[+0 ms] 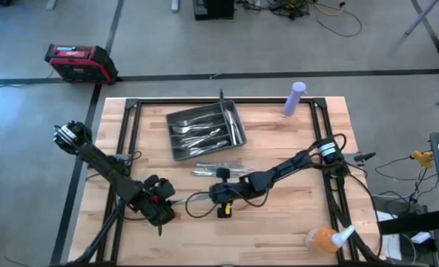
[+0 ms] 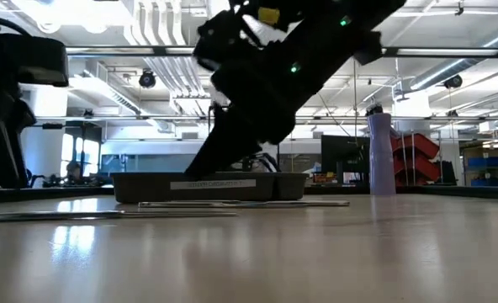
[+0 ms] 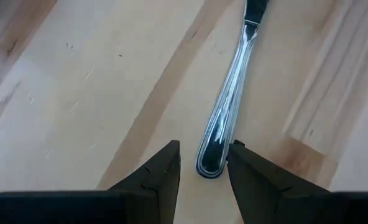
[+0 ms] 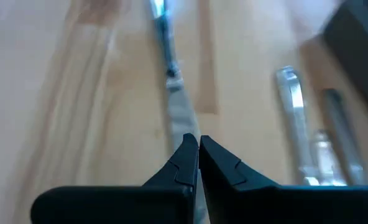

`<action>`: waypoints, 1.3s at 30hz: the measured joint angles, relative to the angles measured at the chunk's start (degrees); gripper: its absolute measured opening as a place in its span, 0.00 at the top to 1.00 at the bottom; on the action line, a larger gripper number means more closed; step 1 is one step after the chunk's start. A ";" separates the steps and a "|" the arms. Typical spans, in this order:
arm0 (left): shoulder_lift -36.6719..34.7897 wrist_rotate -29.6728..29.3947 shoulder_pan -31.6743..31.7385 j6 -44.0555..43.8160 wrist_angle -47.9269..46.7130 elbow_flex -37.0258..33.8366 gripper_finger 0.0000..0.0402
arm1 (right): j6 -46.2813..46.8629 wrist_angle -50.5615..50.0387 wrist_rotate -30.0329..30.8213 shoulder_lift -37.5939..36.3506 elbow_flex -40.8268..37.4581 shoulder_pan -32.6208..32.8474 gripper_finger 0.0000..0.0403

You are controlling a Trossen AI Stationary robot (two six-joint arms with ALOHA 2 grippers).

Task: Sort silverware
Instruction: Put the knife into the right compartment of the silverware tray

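Observation:
A dark tray (image 1: 176,148) at the table's far middle holds several pieces of silverware (image 1: 205,132). A few loose pieces (image 1: 216,170) lie flat on the wood just in front of it. My right gripper (image 4: 198,149) is shut, its tips down over the blade of one loose piece (image 4: 171,81). Near the front left, my left gripper (image 3: 204,165) is open. Its fingers stand on either side of the rounded handle end of that same piece (image 3: 230,93), which lies flat on the table. My right gripper has its shut fingertips (image 4: 185,155) over the blade (image 4: 183,121) of a loose piece that lies flat on the table. They come down at a slant and lie along the piece. Whether they touch the blade, I cannot tell.
A purple bottle (image 1: 295,98) stands at the far right, and an orange spray bottle (image 1: 325,239) lies near the front right corner. Black frame rails (image 1: 134,141) run along the table's left and right sides. Bare wood lies across the near middle.

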 joint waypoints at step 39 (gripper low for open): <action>-2.26 -3.70 0.03 7.80 10.85 -5.33 0.94 | -9.50 51.32 -4.18 2.74 -25.06 -2.58 0.62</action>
